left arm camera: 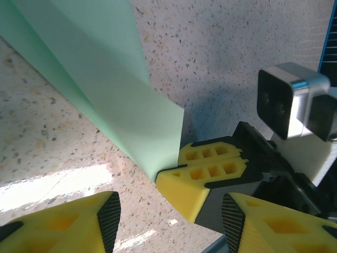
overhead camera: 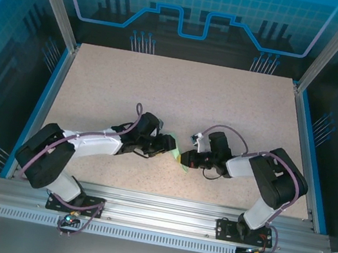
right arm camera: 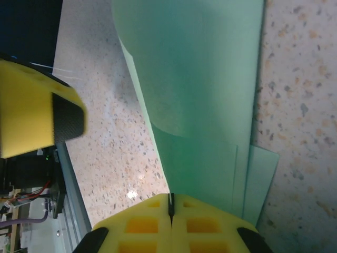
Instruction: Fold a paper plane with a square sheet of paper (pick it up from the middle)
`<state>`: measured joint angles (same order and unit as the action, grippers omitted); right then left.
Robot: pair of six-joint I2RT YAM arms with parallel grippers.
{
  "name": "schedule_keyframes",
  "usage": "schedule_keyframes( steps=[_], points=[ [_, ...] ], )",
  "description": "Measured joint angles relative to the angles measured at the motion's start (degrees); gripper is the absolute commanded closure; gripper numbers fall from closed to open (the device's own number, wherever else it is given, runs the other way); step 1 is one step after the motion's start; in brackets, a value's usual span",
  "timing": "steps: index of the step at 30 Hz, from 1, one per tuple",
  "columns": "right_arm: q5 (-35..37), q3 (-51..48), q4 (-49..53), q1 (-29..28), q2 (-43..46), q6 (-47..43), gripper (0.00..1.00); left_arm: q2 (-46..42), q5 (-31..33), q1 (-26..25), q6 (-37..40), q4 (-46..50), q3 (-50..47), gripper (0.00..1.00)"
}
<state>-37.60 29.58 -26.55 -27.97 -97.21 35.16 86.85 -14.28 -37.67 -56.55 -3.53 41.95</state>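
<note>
You see the right gripper (right arm camera: pixel 170 206) with its yellow fingers pressed together on the near edge of the sheet of paper (right arm camera: pixel 200 79). The paper runs away from them in overlapping pale green layers over the speckled table (right arm camera: pixel 300 79). To the left, apart from the paper, is another yellow finger (right arm camera: pixel 31 113) with a black pad.

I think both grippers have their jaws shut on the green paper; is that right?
Not quite: the right gripper is shut on the green paper, but the left wrist view shows the left gripper with jaws apart, gripping nothing.
</note>
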Motion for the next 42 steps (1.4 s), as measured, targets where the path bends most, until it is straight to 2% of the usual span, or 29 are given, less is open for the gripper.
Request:
schedule_keyframes(
  steps=[16, 23, 27, 36, 42],
  points=[
    [-0.8, 1.3, 2.1, 0.0, 0.1, -0.2, 0.93, 9.4, -1.1, 0.0, -0.5, -7.8, 3.9, 0.46],
    [-0.7, 1.3, 3.1, 0.0, 0.1, -1.0, 0.78, 11.7, -1.0, 0.0, -0.5, -8.9, 4.5, 0.46],
    [0.1, 1.3, 5.5, 0.0, 1.2, -1.9, 0.75, 12.2, -1.0, 0.0, -0.5, -8.8, 4.5, 0.46],
    [1.4, 1.3, 9.4, 0.0, 3.1, -3.9, 0.79, 12.7, -1.0, 0.0, -0.4, -8.8, 4.8, 0.46],
    [2.4, 1.2, 11.2, 0.0, 3.4, -4.7, 0.88, 13.0, -1.0, 0.0, -0.3, -8.8, 5.6, 0.47]
  ],
)
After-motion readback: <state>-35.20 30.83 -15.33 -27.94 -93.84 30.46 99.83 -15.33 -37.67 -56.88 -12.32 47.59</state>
